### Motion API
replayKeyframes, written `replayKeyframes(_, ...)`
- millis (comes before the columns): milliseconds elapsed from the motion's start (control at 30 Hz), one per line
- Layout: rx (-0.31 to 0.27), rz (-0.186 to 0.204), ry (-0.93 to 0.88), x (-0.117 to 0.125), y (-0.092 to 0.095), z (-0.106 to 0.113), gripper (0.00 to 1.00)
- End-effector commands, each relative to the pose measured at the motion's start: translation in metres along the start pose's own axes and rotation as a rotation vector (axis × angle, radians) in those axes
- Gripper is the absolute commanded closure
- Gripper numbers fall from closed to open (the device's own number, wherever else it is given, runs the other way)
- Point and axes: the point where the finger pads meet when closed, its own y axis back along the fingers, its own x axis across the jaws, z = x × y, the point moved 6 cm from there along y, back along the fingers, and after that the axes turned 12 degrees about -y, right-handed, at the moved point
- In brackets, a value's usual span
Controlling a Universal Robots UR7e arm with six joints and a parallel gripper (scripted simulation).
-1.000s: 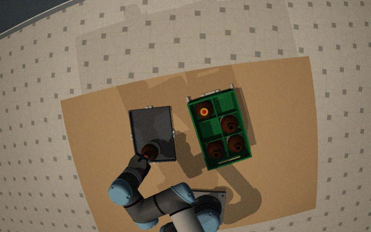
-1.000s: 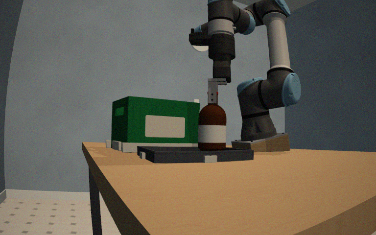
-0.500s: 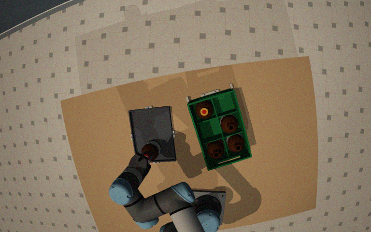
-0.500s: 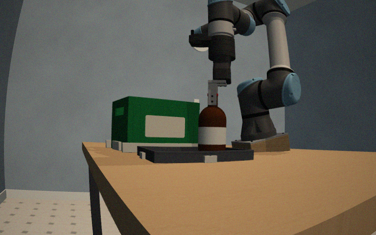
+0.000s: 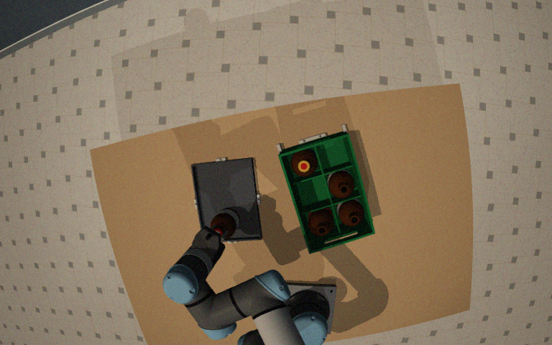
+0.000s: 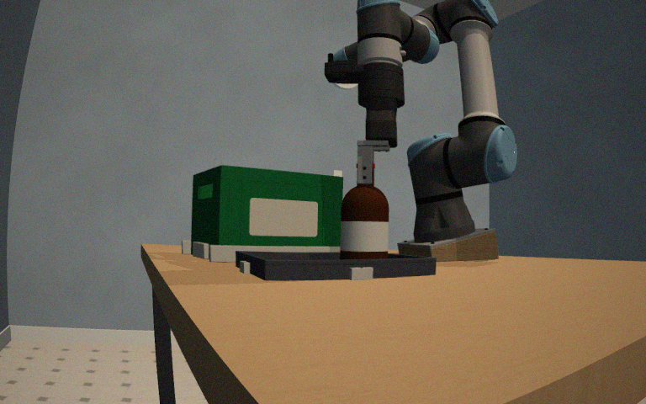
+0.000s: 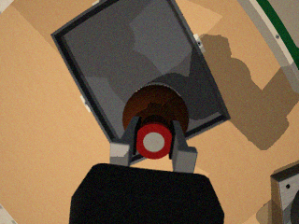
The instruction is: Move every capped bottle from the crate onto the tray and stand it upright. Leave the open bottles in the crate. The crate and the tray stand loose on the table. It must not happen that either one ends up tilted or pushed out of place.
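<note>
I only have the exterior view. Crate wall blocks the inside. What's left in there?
Observer: Top view shows four bottles in the green crate; one, in the far-left cell, has a red and yellow cap.
Operator: The other three?
Observer: Open necks, dark holes: one in the middle right cell, two in the near row.
Operator: Are the fingers actually on the held bottle's cap?
Observer: Wrist view shows the fingers on either side of the red cap, so the gripper is shut on the capped bottle.
Operator: Where on the tray?
Observer: By the middle of the dark tray's near edge.
</note>
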Motion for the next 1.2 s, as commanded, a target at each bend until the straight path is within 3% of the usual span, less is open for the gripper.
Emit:
replayKeyframes(0,0.0,-0.001,0.0,-0.0003,-0.0007,-0.0001,1.0)
replayKeyframes(333,0.001,-0.001,0.0,-0.0003,-0.0032,-0.0001,1.0)
replayKeyframes(367,0.0,-0.001,0.0,-0.0003,-0.0027,-0.0001,0.0)
replayKeyframes(1167,0.0,-0.001,0.0,-0.0003,-0.0027,-0.0001,0.0)
